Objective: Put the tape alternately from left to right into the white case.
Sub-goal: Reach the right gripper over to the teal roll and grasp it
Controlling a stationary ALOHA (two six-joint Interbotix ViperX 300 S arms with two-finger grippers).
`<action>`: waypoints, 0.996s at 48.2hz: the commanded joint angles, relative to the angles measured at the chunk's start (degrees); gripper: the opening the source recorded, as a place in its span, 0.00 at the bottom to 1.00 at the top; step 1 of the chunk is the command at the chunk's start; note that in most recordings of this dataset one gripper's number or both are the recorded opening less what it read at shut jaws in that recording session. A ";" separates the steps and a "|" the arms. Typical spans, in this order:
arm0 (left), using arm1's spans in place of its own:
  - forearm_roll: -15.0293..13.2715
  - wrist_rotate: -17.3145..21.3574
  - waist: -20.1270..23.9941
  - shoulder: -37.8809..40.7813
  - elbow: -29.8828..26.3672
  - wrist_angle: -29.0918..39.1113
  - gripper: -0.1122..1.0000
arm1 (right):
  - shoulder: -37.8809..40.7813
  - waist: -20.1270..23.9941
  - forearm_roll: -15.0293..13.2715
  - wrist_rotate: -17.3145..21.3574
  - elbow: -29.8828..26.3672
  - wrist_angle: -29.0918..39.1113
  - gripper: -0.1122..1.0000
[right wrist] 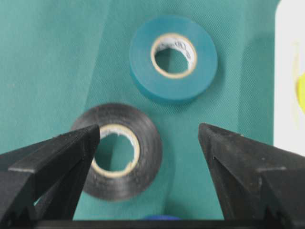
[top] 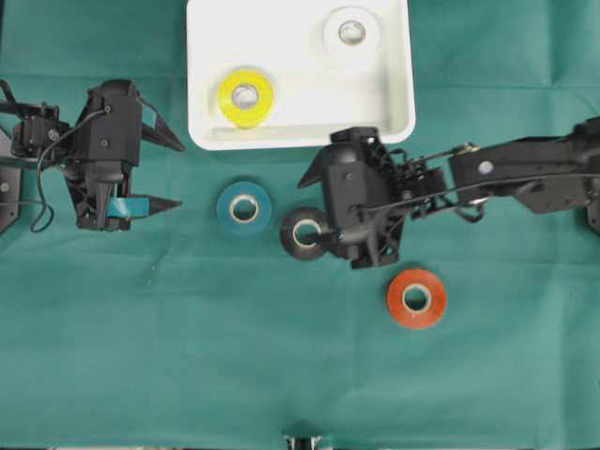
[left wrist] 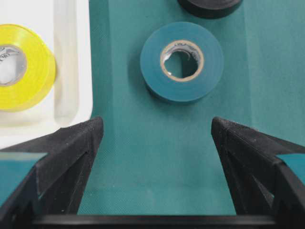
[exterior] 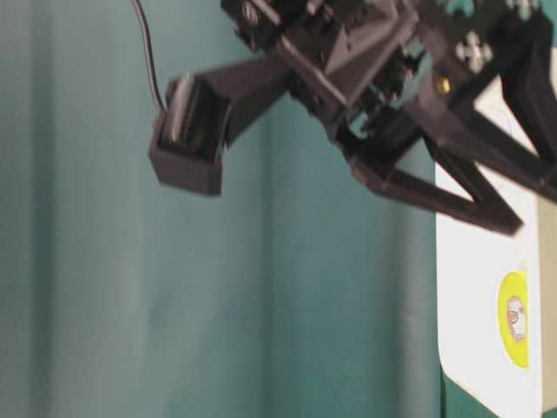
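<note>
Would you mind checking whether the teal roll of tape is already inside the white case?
No, the teal roll lies on the green cloth just outside the white case, which holds only the yellow roll and white roll.

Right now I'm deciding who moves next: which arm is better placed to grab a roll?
Right. The right gripper hangs open just over the black roll, one finger already overlapping it. The left gripper, also open, sits farther back from the teal roll.
</note>
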 commanded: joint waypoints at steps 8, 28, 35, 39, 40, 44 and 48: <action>0.00 -0.18 -0.18 -0.35 -0.88 -0.53 0.98 | 2.55 0.35 0.00 0.09 -5.71 0.35 0.86; -0.09 -0.18 -0.18 -0.35 -0.97 -0.53 0.98 | 8.09 0.35 0.00 0.18 -12.83 3.43 0.86; -0.09 -0.09 -0.18 -0.35 -0.97 -0.53 0.98 | 10.11 0.44 0.00 0.09 -15.03 4.75 0.86; 0.00 -0.09 -0.18 -0.35 -0.88 -0.53 0.98 | 10.90 0.44 0.00 0.09 -16.00 5.10 0.86; -0.09 -0.09 -0.18 -0.35 -0.88 -0.53 0.98 | 11.16 0.44 0.00 0.09 -16.17 5.19 0.86; -0.09 -0.09 -0.18 -0.35 -0.70 -0.53 0.98 | 11.87 0.44 0.00 0.18 -16.70 5.63 0.86; -0.09 -0.09 -0.18 -0.35 -0.62 -0.53 0.98 | 12.66 0.53 0.00 0.18 -17.31 6.24 0.86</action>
